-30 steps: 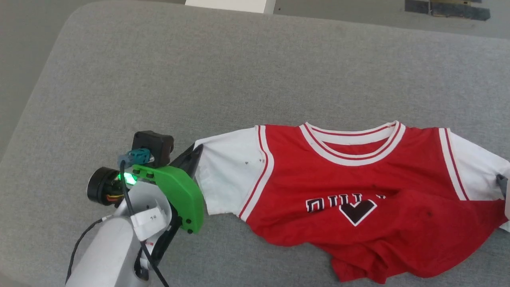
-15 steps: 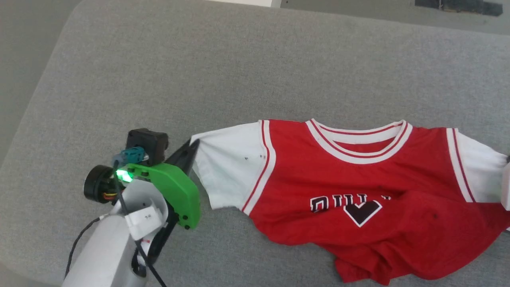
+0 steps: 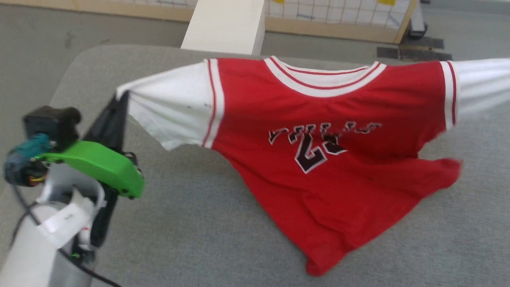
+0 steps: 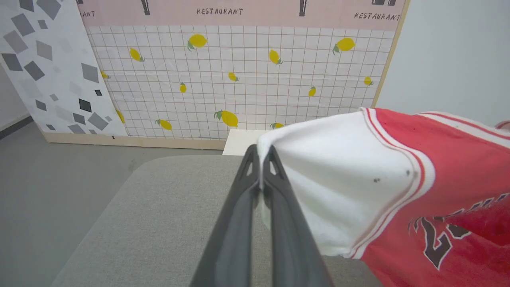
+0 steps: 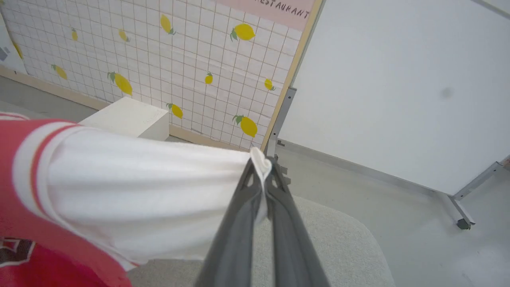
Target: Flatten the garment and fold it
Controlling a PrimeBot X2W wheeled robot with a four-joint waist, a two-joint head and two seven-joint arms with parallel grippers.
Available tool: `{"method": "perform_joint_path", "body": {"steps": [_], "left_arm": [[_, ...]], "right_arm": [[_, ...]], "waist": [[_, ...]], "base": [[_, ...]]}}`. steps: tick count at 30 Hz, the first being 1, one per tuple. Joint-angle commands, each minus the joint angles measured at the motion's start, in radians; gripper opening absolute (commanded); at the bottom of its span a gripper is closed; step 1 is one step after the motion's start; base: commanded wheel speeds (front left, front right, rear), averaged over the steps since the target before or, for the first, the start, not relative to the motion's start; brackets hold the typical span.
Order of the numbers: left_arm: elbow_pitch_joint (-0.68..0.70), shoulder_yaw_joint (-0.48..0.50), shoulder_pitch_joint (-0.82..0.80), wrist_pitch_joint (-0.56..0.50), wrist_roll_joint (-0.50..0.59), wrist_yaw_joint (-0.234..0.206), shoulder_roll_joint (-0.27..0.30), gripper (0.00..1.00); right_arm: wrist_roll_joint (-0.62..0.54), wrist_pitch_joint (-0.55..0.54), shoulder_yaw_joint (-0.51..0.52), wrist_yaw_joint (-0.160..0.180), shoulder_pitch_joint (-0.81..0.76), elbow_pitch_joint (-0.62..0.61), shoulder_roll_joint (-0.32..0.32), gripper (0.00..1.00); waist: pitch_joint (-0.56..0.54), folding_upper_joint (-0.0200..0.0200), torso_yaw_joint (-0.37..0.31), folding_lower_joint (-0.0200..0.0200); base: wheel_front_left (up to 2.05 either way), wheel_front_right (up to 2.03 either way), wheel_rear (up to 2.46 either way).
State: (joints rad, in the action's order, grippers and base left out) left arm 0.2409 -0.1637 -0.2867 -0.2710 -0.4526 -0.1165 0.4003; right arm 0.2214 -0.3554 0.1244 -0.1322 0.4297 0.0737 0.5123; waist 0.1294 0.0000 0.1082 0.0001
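Observation:
The garment (image 3: 326, 119), a red jersey with white sleeves and black lettering, hangs stretched in the air above the grey table (image 3: 191, 223), its hem drooping toward the surface. My left gripper (image 3: 121, 97) is shut on the tip of the left white sleeve (image 3: 167, 103); in the left wrist view the left gripper (image 4: 261, 153) pinches that sleeve's edge (image 4: 338, 171). In the right wrist view my right gripper (image 5: 261, 163) is shut on the end of the other white sleeve (image 5: 139, 191), which runs off the head view's right edge (image 3: 482, 83).
A white block (image 3: 225, 26) stands on the floor behind the table. A lemon-patterned tiled panel (image 4: 239, 71) and a white board on a metal stand (image 5: 398, 87) stand beyond. The table's rounded corners (image 5: 358, 235) lie below both grippers.
The right gripper has shut on the right sleeve. Both arms have lifted the garment off the table and stretched it wide; the camera has tilted up.

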Motion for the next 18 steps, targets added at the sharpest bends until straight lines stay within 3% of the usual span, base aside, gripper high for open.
{"method": "perform_joint_path", "body": {"steps": [1,11,18], "left_arm": [[0.025,0.019,-0.006,0.007,-0.011,-0.005,0.016,0.00],[0.157,0.130,-0.151,-0.007,-0.114,0.039,0.078,0.00],[0.053,0.143,-0.382,-0.034,-0.154,0.074,0.108,0.00]], "right_arm": [[0.002,0.006,0.006,0.002,0.013,-0.030,-0.010,0.00],[-0.011,-0.040,0.037,0.002,0.127,-0.191,-0.020,0.00],[0.023,-0.074,0.050,0.002,0.334,-0.139,0.010,0.00]], "waist": [[-0.047,0.0000,-0.045,-0.0001],[-0.010,0.0000,-0.078,-0.0001],[0.105,0.0000,-0.093,-0.0001]], "base": [[0.00,0.00,0.00],[0.00,0.00,0.00],[0.00,0.00,0.00]]}}
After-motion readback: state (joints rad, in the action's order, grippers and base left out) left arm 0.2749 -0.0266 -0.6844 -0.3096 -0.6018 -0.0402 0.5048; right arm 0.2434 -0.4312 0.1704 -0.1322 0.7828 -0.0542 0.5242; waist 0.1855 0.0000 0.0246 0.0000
